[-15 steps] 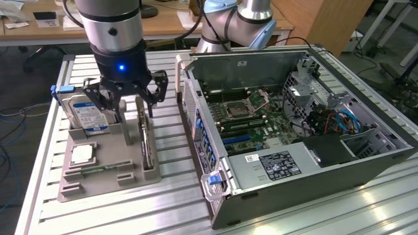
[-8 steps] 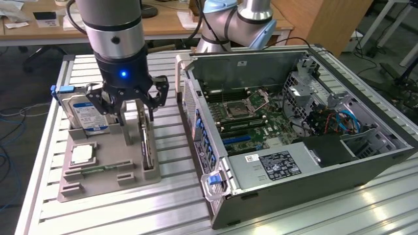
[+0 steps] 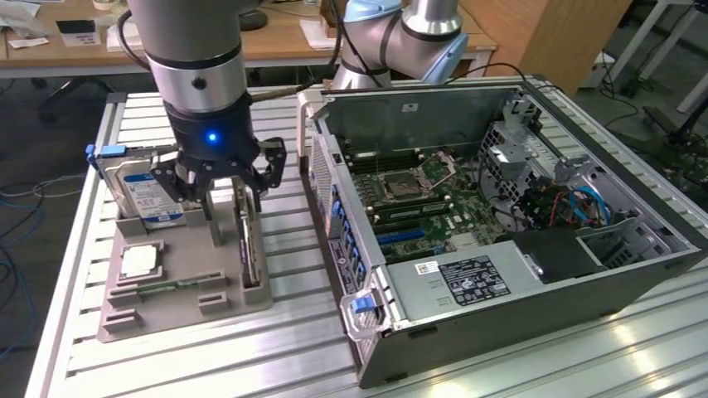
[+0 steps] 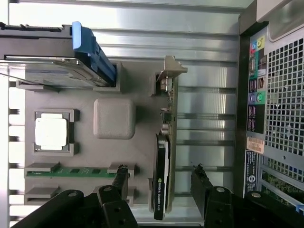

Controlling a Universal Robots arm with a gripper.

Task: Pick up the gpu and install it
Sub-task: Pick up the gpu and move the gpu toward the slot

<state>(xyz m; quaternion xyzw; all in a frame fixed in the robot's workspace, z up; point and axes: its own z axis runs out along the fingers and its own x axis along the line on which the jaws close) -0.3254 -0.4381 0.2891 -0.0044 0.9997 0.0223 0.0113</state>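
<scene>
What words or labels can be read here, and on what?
None reads clearly.
Gpu: pale lettering on its edge, blurred.
Hard drive: blue-white label, too small.
Power supply: black label, too small.
Case: orange sticker, too small.

A robotics lab or workshop: a robot arm stands over a slotted aluminium worktop bearing an open computer case and a grey parts holder. Wooden desks and loose floor cables lie beyond.
</scene>
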